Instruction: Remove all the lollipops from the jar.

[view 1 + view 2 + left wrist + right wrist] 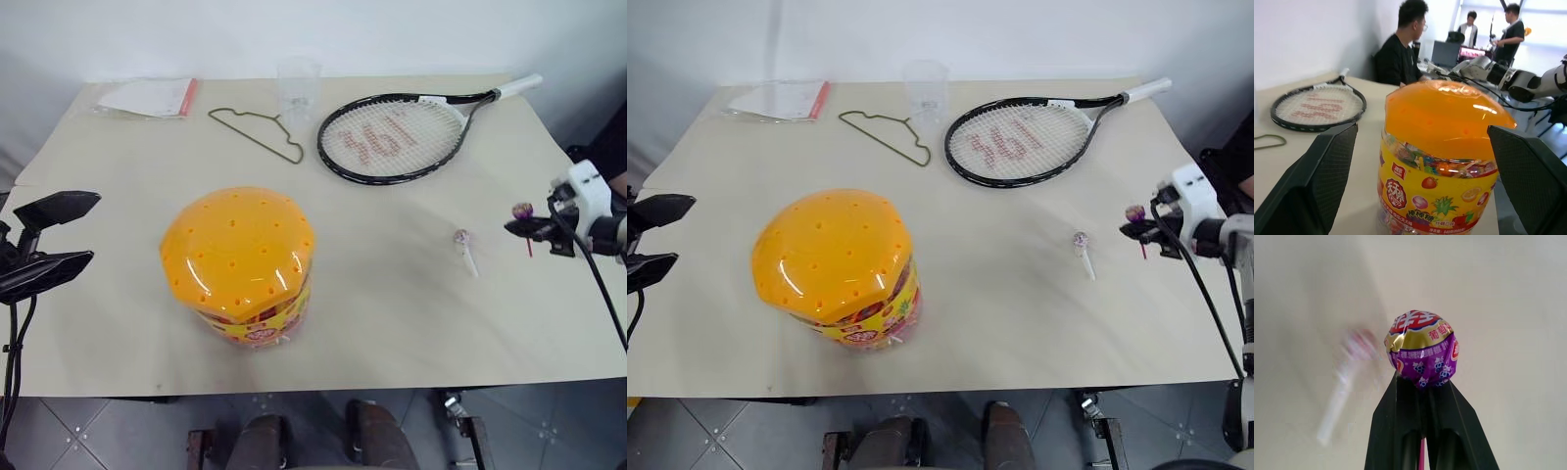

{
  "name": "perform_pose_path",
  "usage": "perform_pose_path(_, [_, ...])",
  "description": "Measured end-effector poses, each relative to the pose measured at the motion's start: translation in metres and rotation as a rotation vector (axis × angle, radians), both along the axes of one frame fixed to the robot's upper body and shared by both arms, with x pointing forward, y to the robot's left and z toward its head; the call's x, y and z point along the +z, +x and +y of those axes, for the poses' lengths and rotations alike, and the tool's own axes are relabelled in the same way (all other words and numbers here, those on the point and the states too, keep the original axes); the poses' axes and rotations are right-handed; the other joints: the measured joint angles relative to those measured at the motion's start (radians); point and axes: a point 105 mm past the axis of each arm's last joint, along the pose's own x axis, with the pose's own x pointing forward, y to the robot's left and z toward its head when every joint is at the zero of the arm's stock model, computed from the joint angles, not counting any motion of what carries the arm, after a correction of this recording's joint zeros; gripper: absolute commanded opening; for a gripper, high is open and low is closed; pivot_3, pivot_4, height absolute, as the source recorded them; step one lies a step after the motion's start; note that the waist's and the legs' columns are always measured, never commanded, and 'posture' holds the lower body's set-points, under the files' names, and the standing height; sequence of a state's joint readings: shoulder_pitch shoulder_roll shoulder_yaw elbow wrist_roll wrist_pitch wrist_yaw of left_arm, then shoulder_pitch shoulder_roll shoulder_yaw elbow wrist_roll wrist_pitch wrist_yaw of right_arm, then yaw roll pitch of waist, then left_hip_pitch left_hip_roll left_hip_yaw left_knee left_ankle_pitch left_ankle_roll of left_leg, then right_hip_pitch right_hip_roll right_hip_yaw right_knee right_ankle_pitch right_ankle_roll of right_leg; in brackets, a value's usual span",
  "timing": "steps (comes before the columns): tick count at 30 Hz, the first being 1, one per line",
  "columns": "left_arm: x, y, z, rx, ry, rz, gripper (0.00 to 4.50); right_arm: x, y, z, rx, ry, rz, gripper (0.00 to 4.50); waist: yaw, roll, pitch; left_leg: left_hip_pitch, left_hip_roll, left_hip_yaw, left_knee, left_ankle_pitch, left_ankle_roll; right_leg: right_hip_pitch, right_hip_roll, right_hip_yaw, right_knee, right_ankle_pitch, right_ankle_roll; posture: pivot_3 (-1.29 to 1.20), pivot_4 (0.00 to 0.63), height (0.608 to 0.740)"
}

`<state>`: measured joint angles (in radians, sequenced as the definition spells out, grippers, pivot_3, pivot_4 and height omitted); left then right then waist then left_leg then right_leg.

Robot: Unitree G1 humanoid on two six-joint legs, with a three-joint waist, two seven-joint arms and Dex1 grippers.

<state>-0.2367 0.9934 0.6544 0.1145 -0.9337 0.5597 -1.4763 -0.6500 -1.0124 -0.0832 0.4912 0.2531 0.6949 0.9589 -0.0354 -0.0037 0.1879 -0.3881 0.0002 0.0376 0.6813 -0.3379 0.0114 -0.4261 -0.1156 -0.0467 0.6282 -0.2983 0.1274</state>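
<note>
Step in hand: judged to be carrying the purple-wrapped lollipop [1422,348] to a set-down spot on the right part of the counter [392,313].
Right pincer [524,227]: clenched on the stick just below the purple candy head; it hung over the right edge of the counter, pointing left toward the middle.
Left pincer [49,235]: released, its black fingers spread wide, near the left edge of the counter and aimed at the jar without touching it.
Jar [240,259]: stood near the front of the counter, left of centre; its orange domed lid [1444,115] was seated on top, and wrapped candies showed through the clear wall above the yellow-red label.
Lollipop already out: a pink-wrapped lollipop with a white stick [464,249] lay flat on the counter, left of the right pincer and well apart from the jar.
Other items: a tennis racket [392,137], a wire hanger [260,132], a clear plastic cup [298,86] and a flat packet [149,97] lay along the far side.
Bystanders: several people were visible beyond the counter in the left wrist view.
Placement advice: lower the candy beside the pink one, but not on it, and release only once the stick is near the surface, so it cannot roll off the right edge.
Progress: judged partial; whether a lollipop remained in a lid hole could not be told.
</note>
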Motion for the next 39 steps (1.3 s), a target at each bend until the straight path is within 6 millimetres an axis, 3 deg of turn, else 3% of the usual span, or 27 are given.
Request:
perform_pose_path(5, [0.005, -0.001, -0.004, 0.01, 0.066, -0.006, 4.5, -0.023, -0.004, -0.025, -0.113, -0.026, 0.042, 0.01, -0.001, 0.0, 0.0, 0.0, 0.001, 0.001, 0.0, 0.0, 0.0, -0.001, 0.0, 0.001, 0.0, 0.0, 0.0, 0.0, 0.15, 0.74])
perform_pose_path(9, [0.01, -0.002, -0.004, 0.036, 0.106, -0.005, 4.5, -0.033, -0.007, -0.033, -0.146, -0.023, 0.052, 0.01, 0.004, 0.0, 0.0, 0.0, 0.0, 0.001, 0.0, 0.0, 0.0, -0.001, 0.0, 0.001, 0.0, 0.0, 0.0, 0.0, 0.15, 0.74])
perform_pose_path(17, [0.003, 0.004, 0.004, 0.178, 0.151, 0.044, 4.5, -0.035, -0.012, -0.038, -0.153, -0.013, 0.029, 2.45, 0.007, 0.0, 0.0, 0.0, 0.0, 0.001, 0.001, 0.0, 0.0, 0.0, 0.0, 0.001, 0.0, 0.0, 0.0, 0.0, 0.15, 0.74])
perform_pose_path(23, [-0.008, 0.01, 0.012, 0.293, 0.186, 0.095, 4.5, -0.031, -0.029, -0.024, -0.07, 0.057, 0.0, 4.48, 0.009, 0.0, 0.0, 0.0, 0.0, 0.001, 0.001, 0.0, 0.0, 0.0, 0.0, 0.001, 0.0, 0.0, 0.0, 0.0, 0.15, 0.74])
perform_pose_path(25, [-0.011, 0.012, 0.014, 0.332, 0.172, 0.101, 4.5, -0.02, -0.041, -0.021, -0.03, 0.076, -0.025, 4.48, 0.012, 0.001, 0.0, 0.0, 0.0, 0.0, 0.001, 0.0, 0.0, 0.0, 0.0, 0.001, 0.0, 0.0, 0.001, 0.0, 0.15, 0.74])
perform_pose_path(29, [-0.014, 0.014, 0.016, 0.353, 0.149, 0.102, 4.5, 0.03, -0.054, 0.003, 0.128, 0.116, -0.173, 4.48, 0.011, 0.001, 0.0, 0.001, 0.0, 0.001, 0.001, 0.0, 0.0, 0.0, 0.0, 0.001, 0.0, 0.001, 0.001, 0.0, 0.15, 0.74])
perform_pose_path(32, [-0.016, 0.015, 0.019, 0.367, 0.15, 0.105, 4.5, 0.064, -0.057, 0.035, 0.287, 0.088, -0.309, 4.48, 0.004, 0.0, 0.0, 0.002, 0.002, 0.001, 0.001, -0.001, -0.001, 0.0, 0.001, 0.002, 0.001, 0.001, 0.001, 0.0, 0.15, 0.74])
perform_pose_path(35, [-0.019, 0.017, 0.025, 0.395, 0.159, 0.104, 4.5, 0.066, -0.063, 0.076, 0.49, 0.073, -0.341, 4.48, 0.007, 0.0, 0.0, 0.002, 0.002, 0.001, 0.001, -0.001, -0.001, 0.0, 0.002, 0.002, 0.0, 0.0, 0.001, 0.0, 0.15, 0.74])
perform_pose_path(39, [-0.035, 0.02, 0.042, 0.459, 0.167, 0.141, 4.5, 0.039, -0.064, 0.128, 0.725, 0.127, -0.29, 4.48, 0.008, -0.001, -0.001, 0.002, 0.0, 0.001, 0.001, -0.001, 0.0, 0.0, 0.0, 0.002, 0.001, 0.001, 0.001, 0.0, 0.15, 0.74])
